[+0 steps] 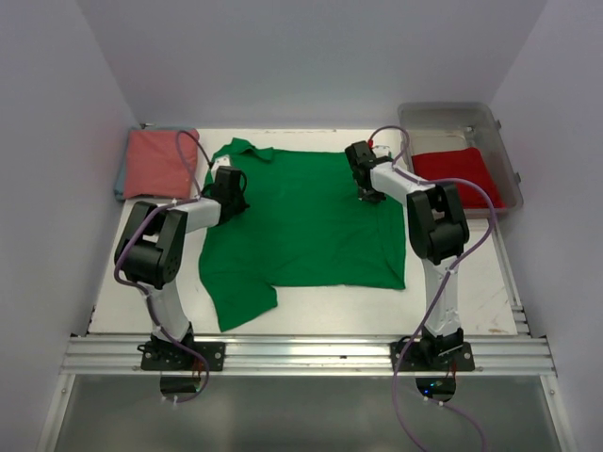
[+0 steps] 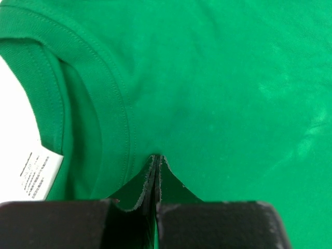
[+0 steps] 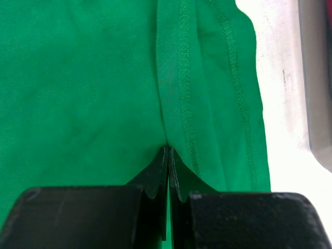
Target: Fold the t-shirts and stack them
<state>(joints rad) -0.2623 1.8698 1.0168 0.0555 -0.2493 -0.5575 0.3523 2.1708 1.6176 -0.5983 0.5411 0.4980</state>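
Note:
The bright green t-shirt [image 1: 301, 221] lies spread on the white table, collar at the back left, one sleeve trailing toward the front left. My left gripper [image 1: 231, 195] is shut on the green cloth beside the collar; in the left wrist view its jaws [image 2: 156, 160] pinch a fold next to the collar band, with a white label [image 2: 37, 174] at the left. My right gripper [image 1: 367, 191] is shut on the shirt near its back right edge; in the right wrist view its jaws [image 3: 169, 151] pinch cloth by a stitched hem. The salmon-pink shirt [image 1: 158, 162] lies folded at the back left. The red shirt [image 1: 457, 172] lies in a bin.
A clear plastic bin [image 1: 448, 111] stands at the back right and holds the red shirt; its edge shows in the right wrist view [image 3: 317, 78]. Bare white table [image 1: 490, 282] shows to the right of the green shirt. An aluminium rail [image 1: 311, 353] runs along the near edge.

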